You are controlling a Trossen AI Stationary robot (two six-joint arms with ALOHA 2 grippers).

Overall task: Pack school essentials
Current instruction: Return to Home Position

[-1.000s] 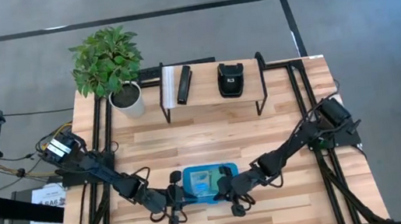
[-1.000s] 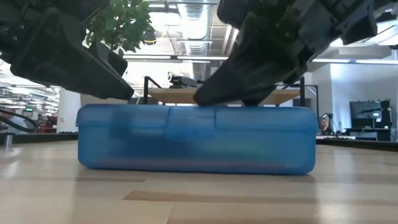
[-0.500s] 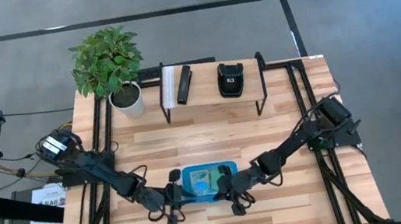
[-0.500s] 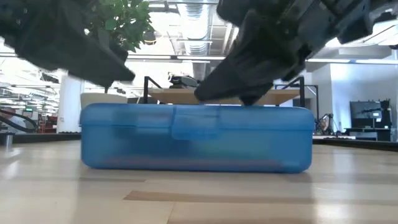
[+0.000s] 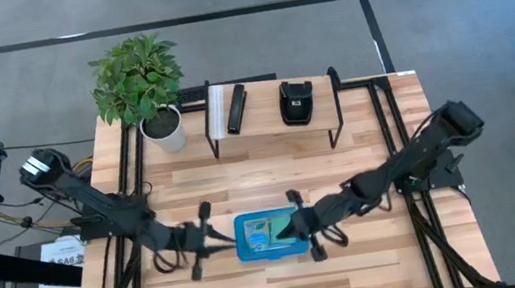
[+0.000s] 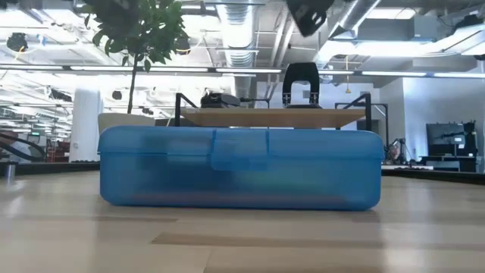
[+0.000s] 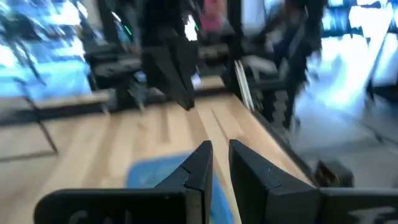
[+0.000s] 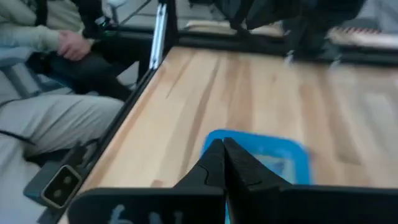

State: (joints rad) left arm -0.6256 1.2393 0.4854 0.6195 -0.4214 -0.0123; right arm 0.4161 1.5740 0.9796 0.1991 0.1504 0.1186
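The blue translucent case [image 5: 270, 235] lies shut and flat on the wooden table near its front edge, its latch tab [image 6: 239, 150] facing the low camera. Pale and green shapes show through the lid; which school essentials they are, I cannot tell. My left gripper [image 5: 220, 238] hovers just left of the case, its fingertips [image 7: 219, 146] a narrow gap apart with nothing between them. My right gripper [image 5: 290, 228] hangs shut [image 8: 222, 144] over the case's right part [image 8: 273, 155]. The low view shows the lid bare, so both are clear of it.
At the back stands a low shelf [image 5: 275, 121] bearing a black bar [image 5: 236, 110] and a black hole punch. A potted plant [image 5: 138, 80] stands at the far left corner. A seated person [image 8: 56, 93] is beyond the table's edge. Bare wood lies between shelf and case.
Both grippers have risen off the case's lid and out of the low view. The left one has drawn back toward the table's left edge. Both have shifted slightly toward the far side. The case stays shut on the table.
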